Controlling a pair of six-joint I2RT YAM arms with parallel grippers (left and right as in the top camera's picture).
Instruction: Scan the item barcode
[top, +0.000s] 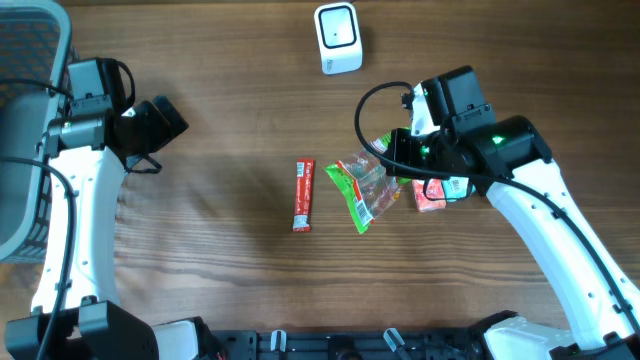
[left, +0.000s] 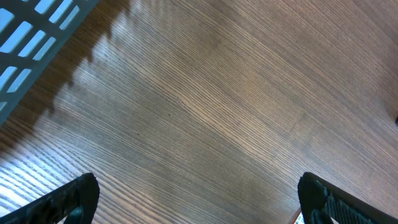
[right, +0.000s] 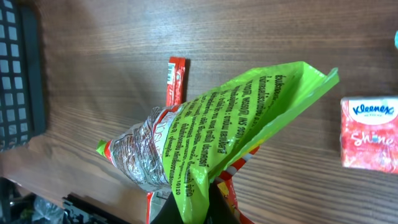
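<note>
**Inspector:** Right arm first. What is the pincer doing?

**Assistant:** The right gripper (top: 392, 165) is pinching the bag (top: 360, 188) by its green edge, with the jaws pressed together on the film. In the wrist view the bag is reaching away from the gripper with its printed side facing the camera. The clear end is showing crinkled film.

**Inspector:** Where is the bag sitting?

**Assistant:** It is sitting over the middle of the table (top: 220, 80). The stick (top: 303, 195) is lying just beside it on the left arm's side. The tissue pack (right: 370, 134) is lying on the other side, partly under the right arm. I cannot tell whether the bag's far end is touching the wood.

**Inspector:** And the scanner?

**Assistant:** The scanner (top: 337, 38) is standing at the far edge of the table, well apart from the bag.

**Inspector:** Is the print on the bag reading clearly?

**Assistant:** No. Lines of text are showing on the green panel, but they are too small to make out.

**Inspector:** Left arm?

**Assistant:** The left gripper (top: 160, 122) is hovering over bare wood near the basket (top: 25, 120). Its jaws are spread wide and gripping nothing.
</note>
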